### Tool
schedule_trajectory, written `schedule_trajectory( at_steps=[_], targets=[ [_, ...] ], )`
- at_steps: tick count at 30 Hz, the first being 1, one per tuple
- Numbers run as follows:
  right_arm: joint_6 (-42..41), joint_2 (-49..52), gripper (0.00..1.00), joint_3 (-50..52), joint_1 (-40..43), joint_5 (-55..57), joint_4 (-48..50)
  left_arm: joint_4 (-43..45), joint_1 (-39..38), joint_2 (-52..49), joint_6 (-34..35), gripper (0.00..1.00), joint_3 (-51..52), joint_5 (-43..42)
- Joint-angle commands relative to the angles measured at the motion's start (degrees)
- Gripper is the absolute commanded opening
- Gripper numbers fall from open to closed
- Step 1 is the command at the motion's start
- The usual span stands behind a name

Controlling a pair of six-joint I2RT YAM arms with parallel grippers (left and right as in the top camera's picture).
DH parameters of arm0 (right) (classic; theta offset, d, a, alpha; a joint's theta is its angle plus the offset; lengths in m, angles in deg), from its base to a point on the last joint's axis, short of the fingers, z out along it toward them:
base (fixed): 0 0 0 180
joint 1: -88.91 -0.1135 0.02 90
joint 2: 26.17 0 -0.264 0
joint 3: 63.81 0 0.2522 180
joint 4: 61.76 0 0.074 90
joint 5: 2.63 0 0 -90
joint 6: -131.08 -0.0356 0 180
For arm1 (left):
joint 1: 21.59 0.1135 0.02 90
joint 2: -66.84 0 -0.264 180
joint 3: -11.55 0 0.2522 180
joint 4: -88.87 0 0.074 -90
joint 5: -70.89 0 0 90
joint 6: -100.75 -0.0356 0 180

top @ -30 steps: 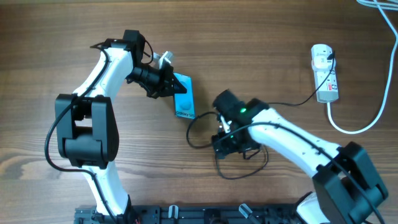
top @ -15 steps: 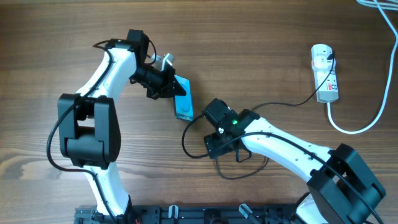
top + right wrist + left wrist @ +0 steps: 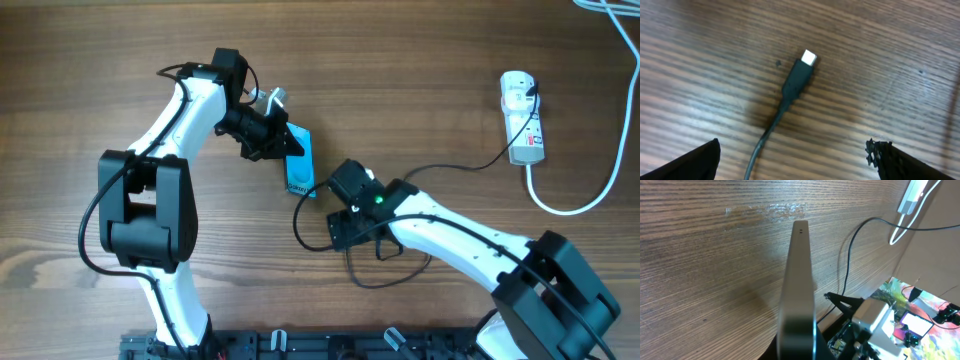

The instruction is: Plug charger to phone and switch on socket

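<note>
The phone (image 3: 299, 168), teal screen up, lies left of centre with one end in my left gripper (image 3: 281, 141). The left wrist view shows the phone (image 3: 799, 290) edge-on, running away from the left gripper (image 3: 797, 352), which is shut on it. The charger (image 3: 440, 172), a thin black cable, runs from the white socket (image 3: 523, 120) at the right to a loop below the phone. Its plug tip (image 3: 809, 57) lies on the wood, pointing away from my right gripper (image 3: 792, 161). That gripper (image 3: 338, 226) hovers open over the loop, its fingers (image 3: 692, 161) wide on either side of the cable.
A thicker white cable (image 3: 600, 185) leaves the socket and curves off the top right edge. The black charger cable (image 3: 847, 255) also crosses the wood beside the phone in the left wrist view. The arm bases stand along the front edge.
My right gripper has moved left toward the cable loop and its jaws have spread fully. The left gripper has carried the phone a little right and down.
</note>
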Motion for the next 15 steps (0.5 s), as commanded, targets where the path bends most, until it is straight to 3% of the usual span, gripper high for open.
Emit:
schedule_trajectory(
  at_steps=[1,6,8,15],
  targets=[
    [-7.56,-0.37,0.94,5.53,-0.13,3.15,2.27,0.04,0.00,1.38,0.35,0.04,-0.33,-1.11],
    [-11.41,-0.39,0.83,6.67,-0.13,9.25,-4.13,0.22,0.00,1.38,0.35,0.04,-0.33,-1.11],
    [-14.36,-0.39,0.83,6.67,-0.11,11.82,-6.32,0.24,0.00,1.38,0.35,0.04,-0.33,-1.11],
    [-13.16,-0.39,0.79,6.40,-0.13,12.59,-4.13,0.42,0.00,1.38,0.33,0.04,-0.33,-1.11]
  ],
)
